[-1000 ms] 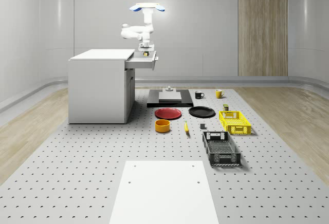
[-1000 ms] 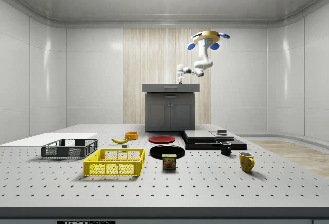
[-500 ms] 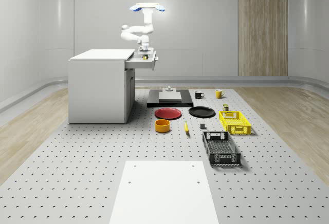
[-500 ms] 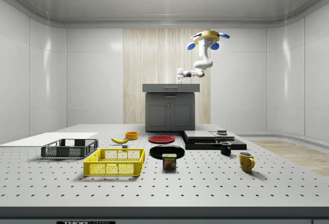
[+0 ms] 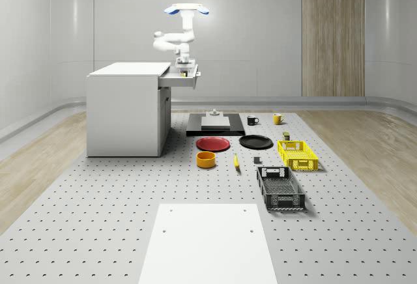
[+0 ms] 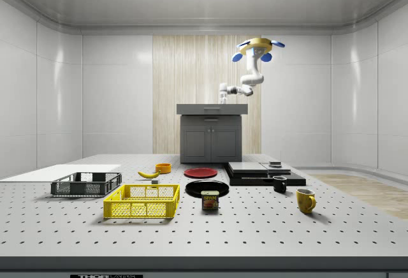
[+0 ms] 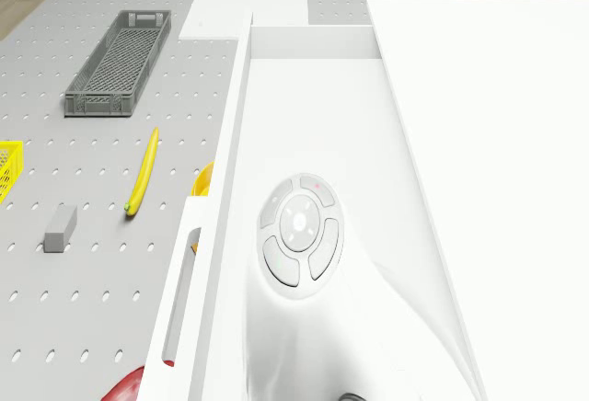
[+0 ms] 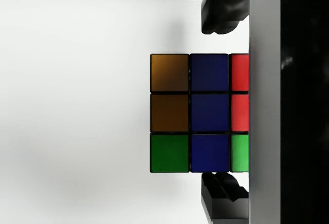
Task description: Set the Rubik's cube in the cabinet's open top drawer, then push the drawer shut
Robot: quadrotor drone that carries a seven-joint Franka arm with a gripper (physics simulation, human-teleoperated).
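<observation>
White-walled and pale-floored, the simulated room centres on a long grey perforated table (image 5: 98, 219) bearing a boxy white cabinet (image 5: 124, 111) near its far left corner in the whole-scene view. Its open top drawer (image 5: 184, 76) juts toward that view's right. A blue-rotored quadrotor drone (image 5: 186, 10) hovers above the drawer's outer end, its white jointed arm (image 5: 171, 38) folded down so the two-finger gripper (image 5: 184, 66) hangs just over the drawer. The wrist view shows the multicoloured Rubik's cube (image 8: 198, 112) squarely between the dark fingertips (image 8: 222, 11), one at each side of it, with the drawer's white floor behind — whether the fingers are clamped on it or have let go, and whether it rests on the floor, cannot be told. As a judgement, the first step is at or near completion: the cube is inside the drawer's bounds. Left to do — free the cube if held, lift clear, then push the drawer shut.
</observation>
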